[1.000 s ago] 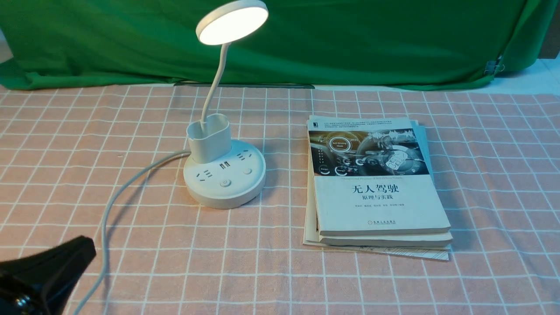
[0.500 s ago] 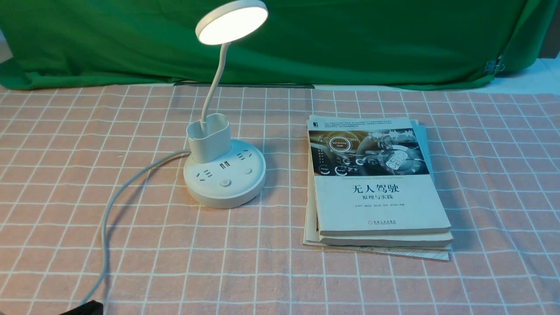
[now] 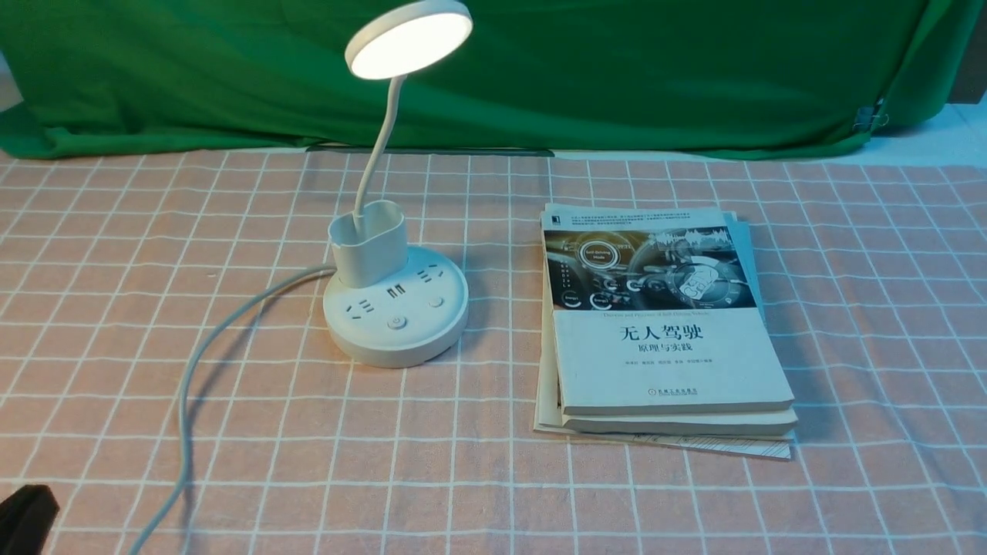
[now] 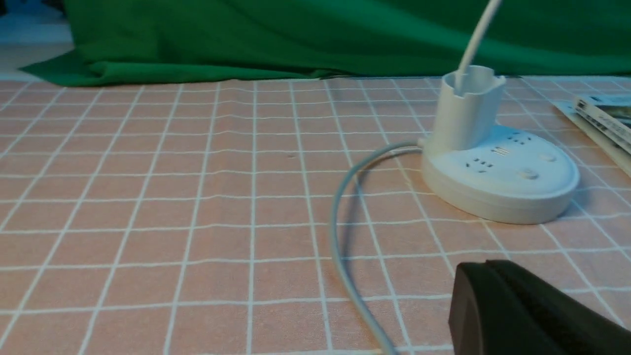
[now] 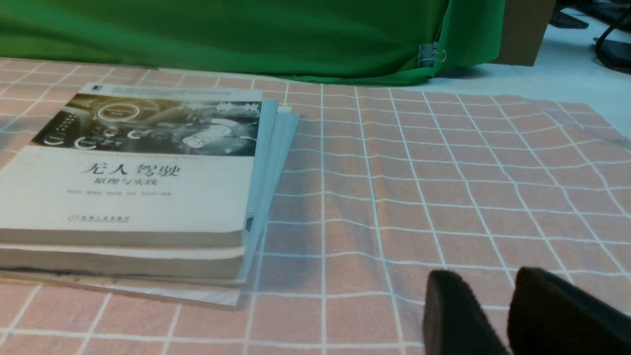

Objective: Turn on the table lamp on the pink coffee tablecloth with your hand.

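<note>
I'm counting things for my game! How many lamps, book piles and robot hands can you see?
Table lamp: 1
Book pile: 1
Robot hands: 2, the left gripper and the right gripper
Total: 4

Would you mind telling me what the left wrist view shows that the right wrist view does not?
Only the left wrist view: the table lamp without its head, its grey cord, and the left gripper. Only the right wrist view: the right gripper, fingers slightly apart, and a binder clip. Both: the books, the pink coffee tablecloth and the green backdrop.
</note>
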Tool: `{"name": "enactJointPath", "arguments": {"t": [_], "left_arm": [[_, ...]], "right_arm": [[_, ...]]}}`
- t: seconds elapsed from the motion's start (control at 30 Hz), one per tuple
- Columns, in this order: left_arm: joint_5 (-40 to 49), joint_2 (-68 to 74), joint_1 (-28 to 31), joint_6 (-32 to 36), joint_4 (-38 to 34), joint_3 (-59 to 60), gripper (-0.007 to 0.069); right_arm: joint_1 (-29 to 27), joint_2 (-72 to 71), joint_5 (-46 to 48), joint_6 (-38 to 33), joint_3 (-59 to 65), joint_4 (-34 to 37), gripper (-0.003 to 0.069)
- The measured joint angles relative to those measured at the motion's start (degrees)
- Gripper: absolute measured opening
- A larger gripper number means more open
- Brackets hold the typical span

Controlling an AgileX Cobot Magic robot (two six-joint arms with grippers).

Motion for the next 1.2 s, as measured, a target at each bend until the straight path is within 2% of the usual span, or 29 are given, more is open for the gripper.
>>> {"name": "enactJointPath", "arguments": {"t": [0.17, 1.2], "left_arm": [[0.83, -0.10, 0.32, -1.58, -0.06, 0.00, 0.0001], [-0.78, -0.11, -0.55, -0.82, -0.06, 0.00, 0.0001]], "right_arm": [[0.00, 0.00, 0.00, 0.00, 0.00, 0.00, 0.0241], [0.00, 0.00, 0.00, 0.00, 0.00, 0.00, 0.0241]]}}
